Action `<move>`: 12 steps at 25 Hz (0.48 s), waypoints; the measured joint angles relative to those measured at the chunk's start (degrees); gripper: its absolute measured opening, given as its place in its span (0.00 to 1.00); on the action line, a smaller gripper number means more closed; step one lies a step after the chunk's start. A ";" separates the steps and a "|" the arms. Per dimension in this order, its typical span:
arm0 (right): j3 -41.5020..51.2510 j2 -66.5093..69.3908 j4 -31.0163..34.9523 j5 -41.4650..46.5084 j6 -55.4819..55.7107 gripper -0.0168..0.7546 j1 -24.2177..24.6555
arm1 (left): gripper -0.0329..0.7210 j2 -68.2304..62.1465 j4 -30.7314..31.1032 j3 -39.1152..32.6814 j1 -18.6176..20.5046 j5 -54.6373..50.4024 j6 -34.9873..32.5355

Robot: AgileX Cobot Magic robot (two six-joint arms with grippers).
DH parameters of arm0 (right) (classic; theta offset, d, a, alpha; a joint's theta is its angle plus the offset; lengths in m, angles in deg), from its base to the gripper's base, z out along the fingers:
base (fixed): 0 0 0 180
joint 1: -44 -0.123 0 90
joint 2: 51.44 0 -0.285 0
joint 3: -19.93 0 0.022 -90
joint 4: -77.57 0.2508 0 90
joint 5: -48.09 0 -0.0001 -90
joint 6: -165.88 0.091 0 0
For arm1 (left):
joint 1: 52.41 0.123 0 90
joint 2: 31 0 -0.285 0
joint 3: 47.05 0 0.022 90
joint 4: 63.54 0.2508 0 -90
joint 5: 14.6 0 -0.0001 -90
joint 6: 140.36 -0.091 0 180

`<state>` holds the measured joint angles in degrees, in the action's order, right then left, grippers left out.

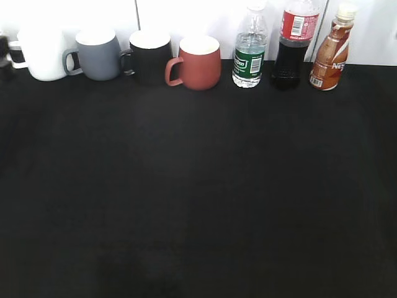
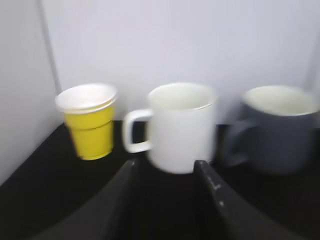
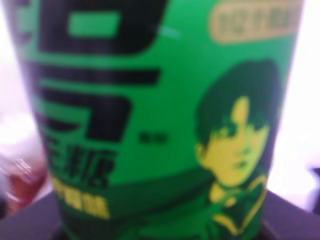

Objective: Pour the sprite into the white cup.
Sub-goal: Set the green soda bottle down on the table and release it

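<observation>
The white cup [image 1: 42,54] stands at the left end of a row of mugs along the back wall. In the left wrist view the white cup [image 2: 180,130] is upright, handle to the left, just beyond my left gripper [image 2: 167,167]. That gripper is open and empty, its fingertips short of the cup's base. The sprite [image 3: 155,125] fills the right wrist view, very close to the camera, with its green label facing me. My right gripper's fingers do not show clearly there. Neither my right gripper nor the sprite shows in the exterior view, only a blurred bit of my left gripper at the left edge.
Right of the white cup stand a grey mug [image 1: 99,56], a black mug [image 1: 151,57] and a red mug [image 1: 198,62]. Further right are a water bottle [image 1: 250,53], a cola bottle [image 1: 291,46] and a brown drink bottle [image 1: 330,53]. A yellow paper cup [image 2: 91,122] stands left of the white cup.
</observation>
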<state>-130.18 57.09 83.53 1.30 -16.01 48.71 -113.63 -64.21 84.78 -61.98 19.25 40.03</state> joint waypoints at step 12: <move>-20.72 29.02 -9.08 -6.53 3.09 0.55 0.48 | 0.41 5.33 -0.53 -0.04 -5.99 -9.70 0.37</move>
<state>-150.90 86.11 74.45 -5.23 -12.92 49.19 -108.30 -64.74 84.73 -67.97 9.56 40.40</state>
